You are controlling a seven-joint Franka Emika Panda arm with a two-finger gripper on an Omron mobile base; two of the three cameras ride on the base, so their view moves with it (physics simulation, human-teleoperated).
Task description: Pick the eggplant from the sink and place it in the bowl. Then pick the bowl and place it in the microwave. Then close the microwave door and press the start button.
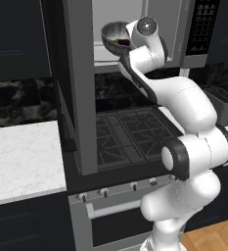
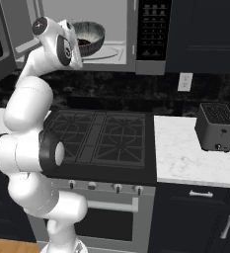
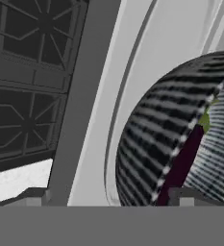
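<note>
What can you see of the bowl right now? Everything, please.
The bowl is round and wide, ribbed dark grey outside, paler inside. It sits tilted at the mouth of the open microwave, above the stove, at the end of the arm. The eggplant, dark purple with a greenish end, lies inside it. In the hand view a dark fingertip sits at its rim beside the eggplant. Whether the bowl already rests on the microwave floor cannot be told.
</note>
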